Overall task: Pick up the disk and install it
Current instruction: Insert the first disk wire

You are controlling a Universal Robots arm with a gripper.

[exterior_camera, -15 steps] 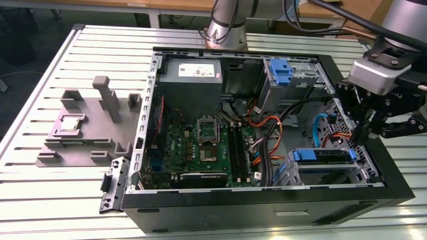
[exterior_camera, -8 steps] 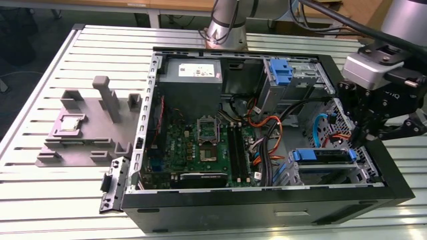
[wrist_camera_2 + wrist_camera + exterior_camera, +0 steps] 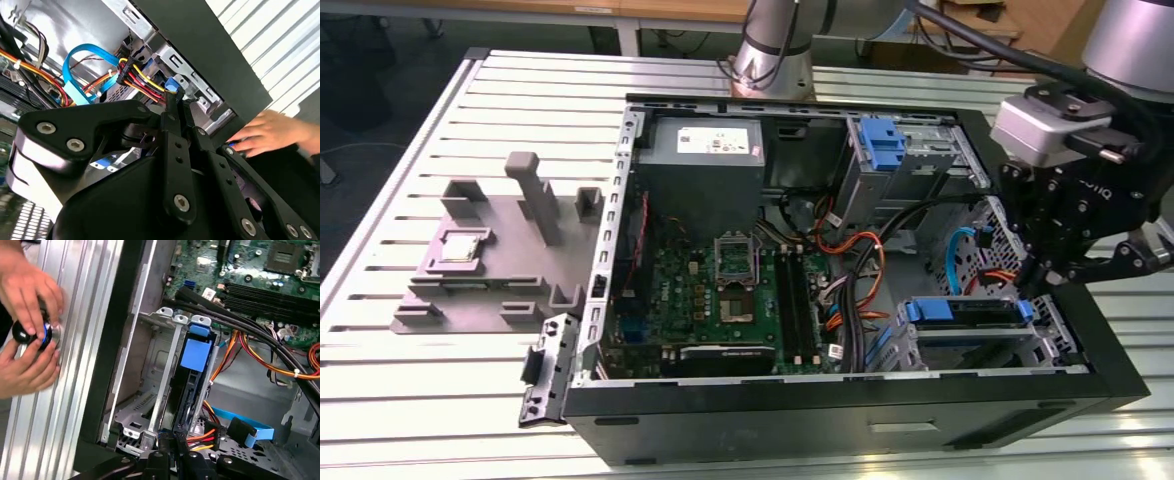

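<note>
The disk [image 3: 193, 371] sits edge-up in a slot of the metal drive cage [image 3: 150, 405] at the case's front corner, its blue carrier tab facing out. In the exterior view the same disk [image 3: 967, 312] shows as a blue strip in the cage at the view's lower right. My gripper [image 3: 1054, 285] hangs just above that cage. In the second wrist view the black fingers [image 3: 176, 145] lie almost together, most likely closed on the blue carrier end. In the first wrist view the gripper [image 3: 175, 454] is at the disk's cabled end.
A person's hands [image 3: 30, 335] hold a small black-and-blue knob on the slatted table beside the case; one hand [image 3: 270, 132] also appears in the second wrist view. Orange, red and blue cables [image 3: 235, 427] run past the cage. A grey fixture [image 3: 494, 260] holds a chip. A second blue carrier [image 3: 881, 145] sits at the case's far end.
</note>
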